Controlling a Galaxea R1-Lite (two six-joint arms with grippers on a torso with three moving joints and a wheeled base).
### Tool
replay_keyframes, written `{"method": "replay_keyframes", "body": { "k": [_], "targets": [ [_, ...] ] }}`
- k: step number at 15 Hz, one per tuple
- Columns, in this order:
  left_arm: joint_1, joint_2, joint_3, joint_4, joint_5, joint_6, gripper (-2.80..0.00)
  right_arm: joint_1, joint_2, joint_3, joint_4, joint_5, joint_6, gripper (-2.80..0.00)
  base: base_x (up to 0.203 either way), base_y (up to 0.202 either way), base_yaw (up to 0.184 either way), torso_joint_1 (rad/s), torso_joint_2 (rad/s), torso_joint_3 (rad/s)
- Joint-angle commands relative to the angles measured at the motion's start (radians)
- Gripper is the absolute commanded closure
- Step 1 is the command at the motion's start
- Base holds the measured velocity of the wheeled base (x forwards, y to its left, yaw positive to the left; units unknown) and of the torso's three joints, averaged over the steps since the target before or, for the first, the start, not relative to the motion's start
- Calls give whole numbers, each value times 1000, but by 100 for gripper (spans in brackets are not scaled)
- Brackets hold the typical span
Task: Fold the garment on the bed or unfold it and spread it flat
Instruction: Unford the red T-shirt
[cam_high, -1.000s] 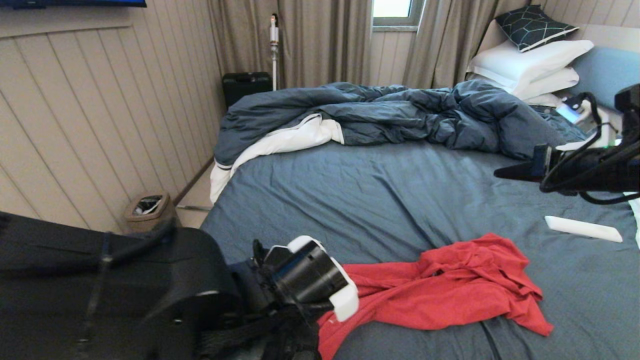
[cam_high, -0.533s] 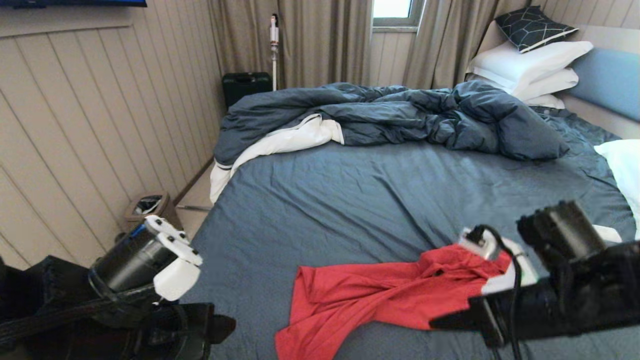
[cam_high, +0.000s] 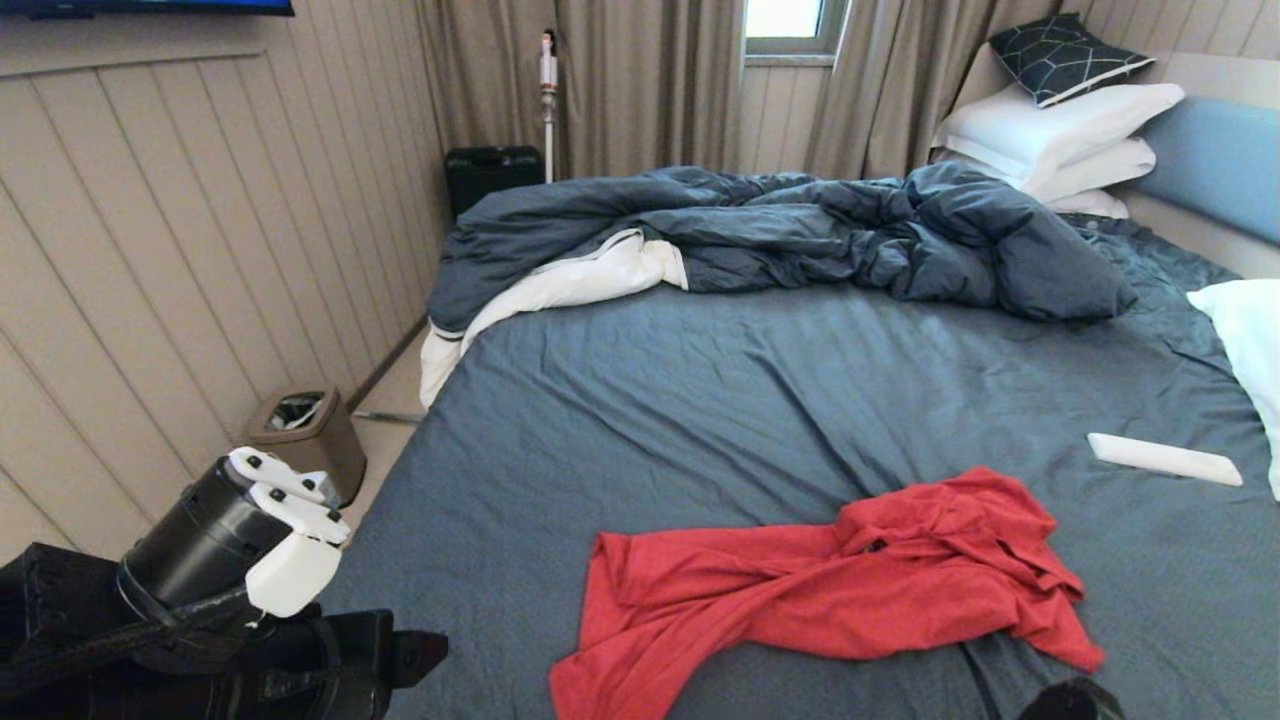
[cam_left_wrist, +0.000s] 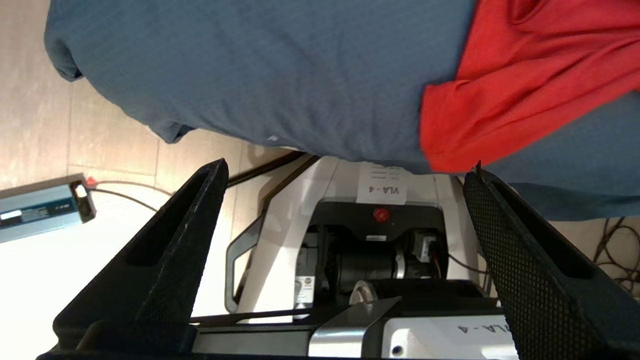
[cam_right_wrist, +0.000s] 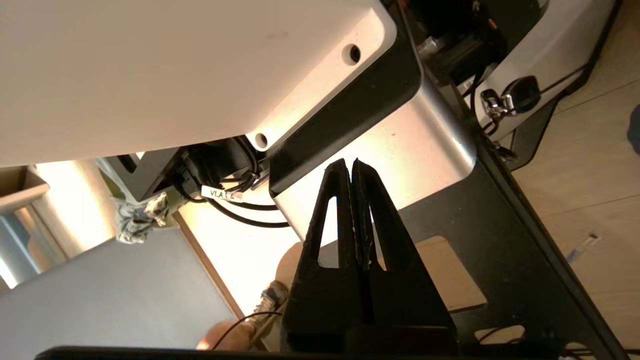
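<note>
Both arms sat drawn back off the bed (cam_high: 760, 400), clear of the red T-shirt (cam_high: 840, 590), which lay crumpled near the front edge. The left hand (cam_left_wrist: 345, 170) hung wide open beside the mattress corner, empty; the right hand (cam_right_wrist: 352, 172) was pinched closed on nothing, low by the robot's base. Spreading looked barely begun, I reckoned; next came reaching in for a hem or sleeve

Red T-shirt (cam_high: 830, 590) lettering hidden in crumpled folds, right tool (cam_right_wrist: 353, 172) outside head view, pillow (cam_high: 1250, 350) cropped
</note>
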Motion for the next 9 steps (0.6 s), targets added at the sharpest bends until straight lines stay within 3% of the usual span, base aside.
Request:
{"method": "replay_keyframes", "body": {
  "k": [1,4,7,9],
  "targets": [
    [0,28,-3,1,2,-4,-280,11,21,5,-1,2,-1,0,0,0,0,0,0,0],
    [2,31,0,1,2,-4,-280,50,28,61,-6,7,-8,0,0,0,0,0,0,0],
    [7,48,-3,-1,1,-4,-280,55,50,126,-128,3,-1,0,0,0,0,0,0,0],
    [9,59,0,-18,-1,-4,-280,-64,114,129,-224,-10,-2,0,0,0,0,0,0,0]
  ]
}}
